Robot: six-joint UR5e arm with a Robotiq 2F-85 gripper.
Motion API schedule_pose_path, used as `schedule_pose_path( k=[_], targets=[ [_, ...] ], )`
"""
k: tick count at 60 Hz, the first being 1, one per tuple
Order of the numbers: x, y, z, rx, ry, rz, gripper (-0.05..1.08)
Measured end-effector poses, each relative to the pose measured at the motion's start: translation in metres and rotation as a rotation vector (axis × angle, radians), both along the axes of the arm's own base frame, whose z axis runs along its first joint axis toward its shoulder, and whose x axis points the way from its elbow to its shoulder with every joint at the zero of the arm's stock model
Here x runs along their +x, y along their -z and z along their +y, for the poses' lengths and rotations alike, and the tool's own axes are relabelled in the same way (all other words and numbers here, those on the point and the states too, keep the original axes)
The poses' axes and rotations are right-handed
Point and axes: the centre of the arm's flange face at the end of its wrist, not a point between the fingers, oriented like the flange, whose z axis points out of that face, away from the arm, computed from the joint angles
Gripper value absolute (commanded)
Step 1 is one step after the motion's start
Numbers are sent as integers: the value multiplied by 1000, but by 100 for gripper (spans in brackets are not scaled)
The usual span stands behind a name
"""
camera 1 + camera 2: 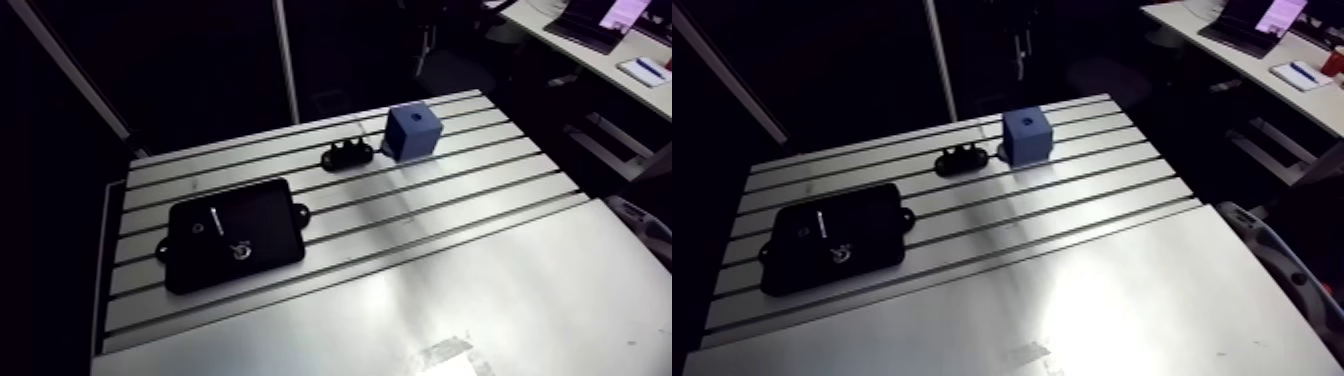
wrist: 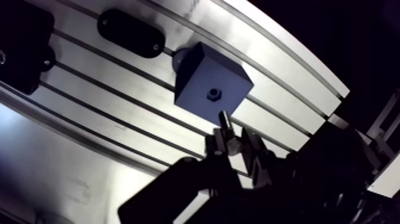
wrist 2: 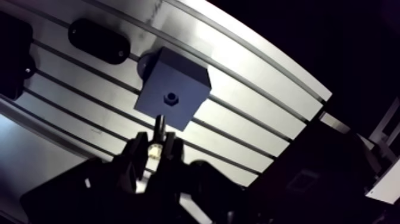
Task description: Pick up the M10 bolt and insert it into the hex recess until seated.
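Wrist view: the pincer (image 3: pixel 155 150) is clenched on the M10 bolt (image 3: pixel 158 126), whose shank sticks out ahead of the fingertips toward the blue block (image 2: pixel 202 77) on the slotted desk (image 2: pixel 113 107). The bolt's tip is close to the block's near edge, short of the hex recess (image 2: pixel 212 94). A black oval fixture (image 2: pixel 131 33) lies beyond the block. In the arm view a black tray (image 1: pixel 235 232) lies well apart.

In the wrist view the claw (image 3: pixel 156 146) has its two fingers (image 3: pixel 140 150) drawn close together, clamped on a thin bolt (image 3: pixel 158 124) that pokes out past their tips.
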Motion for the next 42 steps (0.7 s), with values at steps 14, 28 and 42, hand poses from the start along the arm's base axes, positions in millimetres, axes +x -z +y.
schedule_pose_path(
  k=[14, 28, 42],
  targets=[
    [2, 7, 5, 11, 0, -18, 73],
    [7, 16, 6, 13, -1, -42, 73],
    [13, 26, 7, 8, 3, -65, 73]
  ],
)
